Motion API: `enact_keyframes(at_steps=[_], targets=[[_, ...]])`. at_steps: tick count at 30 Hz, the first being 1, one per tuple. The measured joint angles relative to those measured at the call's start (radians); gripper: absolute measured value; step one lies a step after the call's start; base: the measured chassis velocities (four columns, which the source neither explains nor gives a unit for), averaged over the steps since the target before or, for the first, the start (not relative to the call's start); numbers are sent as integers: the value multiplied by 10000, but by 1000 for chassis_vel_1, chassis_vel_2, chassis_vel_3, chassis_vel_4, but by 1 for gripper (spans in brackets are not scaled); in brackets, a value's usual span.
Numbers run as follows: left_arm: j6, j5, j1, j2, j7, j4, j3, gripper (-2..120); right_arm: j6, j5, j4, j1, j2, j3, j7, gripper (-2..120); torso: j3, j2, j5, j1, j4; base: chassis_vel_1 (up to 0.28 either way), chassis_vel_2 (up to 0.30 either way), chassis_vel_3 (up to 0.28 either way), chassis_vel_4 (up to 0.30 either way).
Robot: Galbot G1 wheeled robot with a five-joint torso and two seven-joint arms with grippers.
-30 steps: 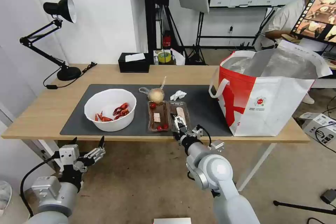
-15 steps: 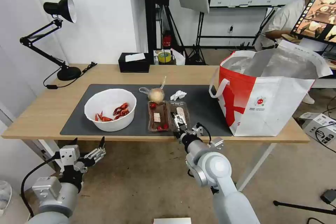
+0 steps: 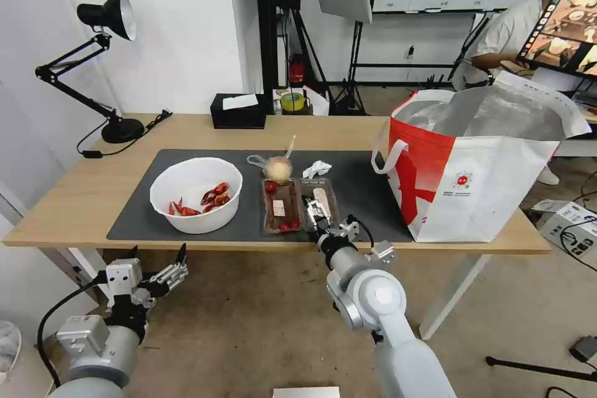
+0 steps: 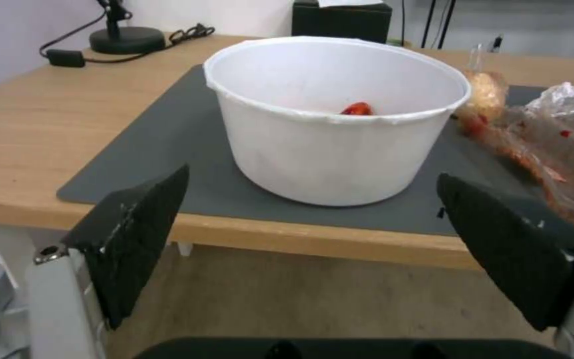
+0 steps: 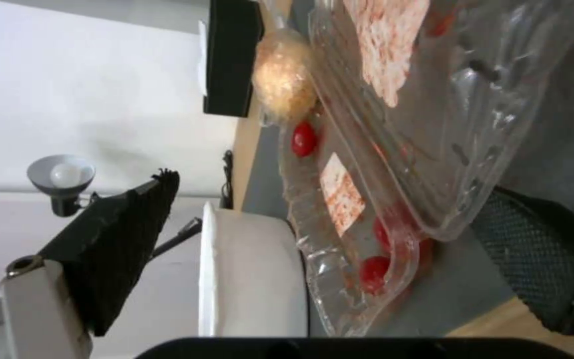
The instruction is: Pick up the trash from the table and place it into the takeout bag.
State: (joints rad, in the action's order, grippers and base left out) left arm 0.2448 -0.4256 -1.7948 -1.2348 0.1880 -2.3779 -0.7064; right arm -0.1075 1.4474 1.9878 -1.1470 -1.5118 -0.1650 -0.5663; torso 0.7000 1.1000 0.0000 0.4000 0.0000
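Right gripper (image 3: pixel 315 210): spread wide around the clear hinged plastic tray (image 3: pixel 300 204) with cherry tomatoes.
Left gripper (image 3: pixel 163 268): wide, in front of the tabletop (image 3: pixel 74 196).
Risk: thin plastic may buckle, spilling tomatoes.

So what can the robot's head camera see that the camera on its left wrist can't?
Only the head view has the takeout bag and the right gripper at the clear plastic tray. Only the left wrist view has a close look at the open left gripper in front of the table edge. Both share the white bowl and the lamp base.
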Motion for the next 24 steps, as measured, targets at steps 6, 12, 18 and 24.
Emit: enact_keyframes(at_steps=[6,12,18,24], targets=[[-103,51,-78,-94,0,-26,1,100,-13,-778,263,-26,122,114,304,100,0,0,0,0,0,0,0,0,0],[-182,61,-149,-128,0,-68,-47,100,-47,-1020,469,104,209,129,428,100,0,0,0,0,0,0,0,0,0],[-197,62,-180,-137,0,-104,-113,100,-107,-901,522,375,259,201,440,100,0,0,0,-1,0,0,0,0,0],[-202,62,-181,-139,0,-123,-147,100,-174,-690,430,704,200,334,399,100,0,0,0,0,0,0,0,0,0]])
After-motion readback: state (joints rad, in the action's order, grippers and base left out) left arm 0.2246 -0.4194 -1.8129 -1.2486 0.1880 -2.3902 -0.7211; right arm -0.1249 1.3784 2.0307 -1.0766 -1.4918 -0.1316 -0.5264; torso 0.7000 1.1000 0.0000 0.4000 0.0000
